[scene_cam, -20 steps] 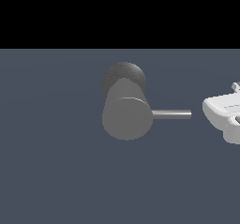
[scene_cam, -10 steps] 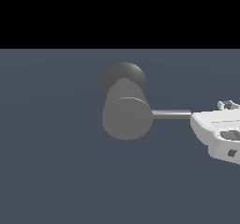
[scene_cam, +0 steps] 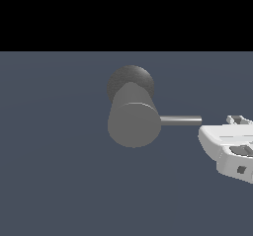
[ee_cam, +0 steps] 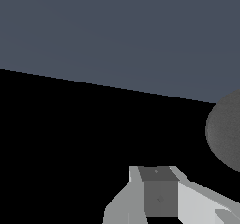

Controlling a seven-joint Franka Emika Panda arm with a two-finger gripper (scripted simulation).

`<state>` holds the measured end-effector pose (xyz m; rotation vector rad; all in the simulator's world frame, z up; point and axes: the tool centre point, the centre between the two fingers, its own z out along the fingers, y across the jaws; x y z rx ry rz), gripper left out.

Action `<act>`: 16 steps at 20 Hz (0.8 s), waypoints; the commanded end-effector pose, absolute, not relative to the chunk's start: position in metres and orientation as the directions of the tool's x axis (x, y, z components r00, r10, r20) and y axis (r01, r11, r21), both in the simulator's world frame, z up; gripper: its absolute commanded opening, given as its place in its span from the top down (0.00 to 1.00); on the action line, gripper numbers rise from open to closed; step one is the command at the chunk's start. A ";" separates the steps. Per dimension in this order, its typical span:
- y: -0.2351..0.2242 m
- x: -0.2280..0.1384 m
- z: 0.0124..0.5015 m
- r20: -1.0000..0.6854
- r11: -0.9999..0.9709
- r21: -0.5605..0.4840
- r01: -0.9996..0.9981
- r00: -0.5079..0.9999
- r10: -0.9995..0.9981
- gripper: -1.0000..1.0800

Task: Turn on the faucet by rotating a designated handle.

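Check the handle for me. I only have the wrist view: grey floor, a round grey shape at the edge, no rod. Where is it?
Observer: In the exterior view the handle sticks out level from the faucet, toward the exterior view's right.
Operator: End effector on it?
Observer: No. The end effector sits just past the rod's free end, with its body a little lower. Nothing is closed around the rod. I cannot tell whether it is open or shut.

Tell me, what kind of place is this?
Probably a computer-made practice world, not a real room. There is only a flat grey-blue floor under plain blackness, one smooth grey faucet with a thin handle, and a white robot tool beside it.
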<state>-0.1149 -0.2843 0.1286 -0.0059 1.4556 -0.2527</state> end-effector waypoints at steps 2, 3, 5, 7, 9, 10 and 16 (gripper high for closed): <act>-0.278 -0.112 0.130 -0.979 0.975 -0.161 0.155 0.098 -0.178 1.00; -0.275 -0.110 0.131 -0.979 0.975 -0.164 0.147 0.100 -0.180 1.00; -0.265 -0.105 0.133 -0.978 0.977 -0.169 0.128 0.105 -0.183 1.00; -0.256 -0.102 0.133 -0.978 0.979 -0.170 0.110 0.107 -0.181 1.00; -0.248 -0.100 0.130 -0.979 0.982 -0.164 0.096 0.104 -0.174 1.00; -0.245 -0.100 0.128 -0.981 0.983 -0.158 0.091 0.100 -0.167 1.00; -0.222 -0.101 0.105 -0.993 0.994 -0.096 0.056 0.056 -0.099 1.00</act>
